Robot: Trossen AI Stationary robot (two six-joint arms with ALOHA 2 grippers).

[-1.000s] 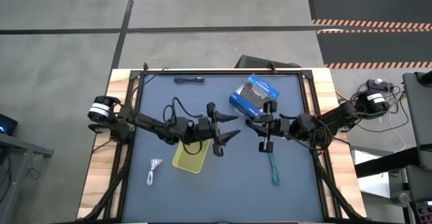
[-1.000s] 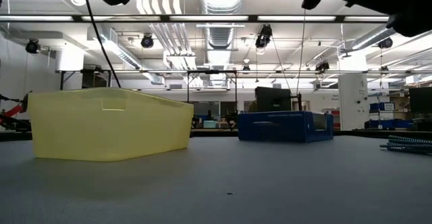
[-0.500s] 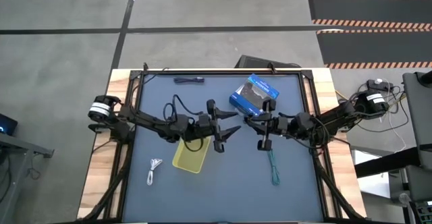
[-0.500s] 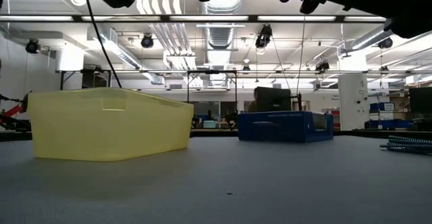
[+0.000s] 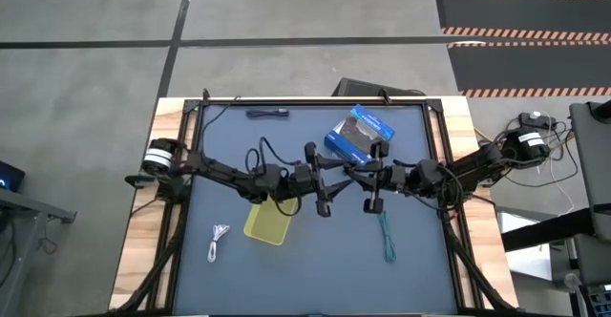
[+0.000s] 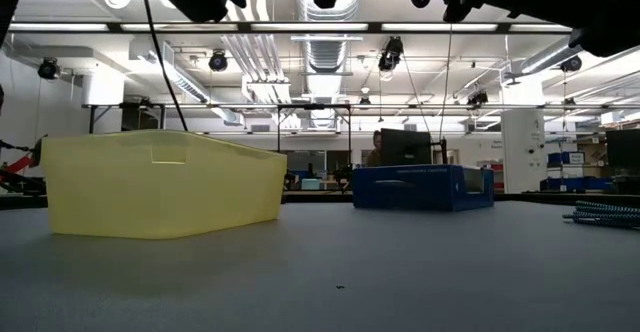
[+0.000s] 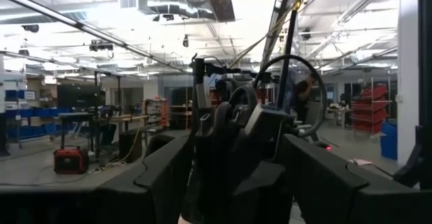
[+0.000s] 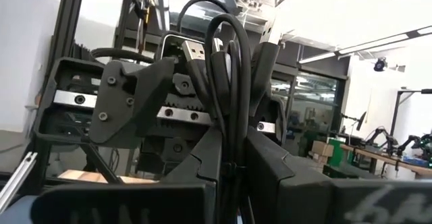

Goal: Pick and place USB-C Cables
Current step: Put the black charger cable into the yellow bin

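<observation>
My right gripper (image 5: 361,176) hovers over the middle of the table, shut on the black cable bundle (image 8: 226,75). My left gripper (image 5: 334,177) faces it from the table's left, open. In the left wrist view its fingers (image 7: 155,177) stand on either side of the black bundle (image 7: 219,140); whether they touch it cannot be told. The white cable (image 5: 218,241) lies near the left front. The teal-green cable (image 5: 387,236) lies right of centre, also the teal-green cable (image 6: 605,213). The dark purple cable (image 5: 267,114) lies by the far edge. My right gripper pinches the black cable bundle between its two fingers, at the bundle's lower part (image 8: 226,160). The fingers are level and point toward the table's left. The bundle is lifted clear of the table and sticks out past the fingers, its metal plug (image 8: 196,48) at the free end.
A yellow tray (image 5: 270,223) sits just near-left of the grippers, seen also as the yellow tray (image 6: 160,184). A blue and black retail box (image 5: 359,136) stands beyond them, also the box (image 6: 422,187). Bare dark mat lies toward the near edge (image 5: 315,279).
My left gripper has moved toward the table's right, closing in on my right gripper and the black cable it holds. It has stayed open. The right gripper and the cables on the table have kept still.
</observation>
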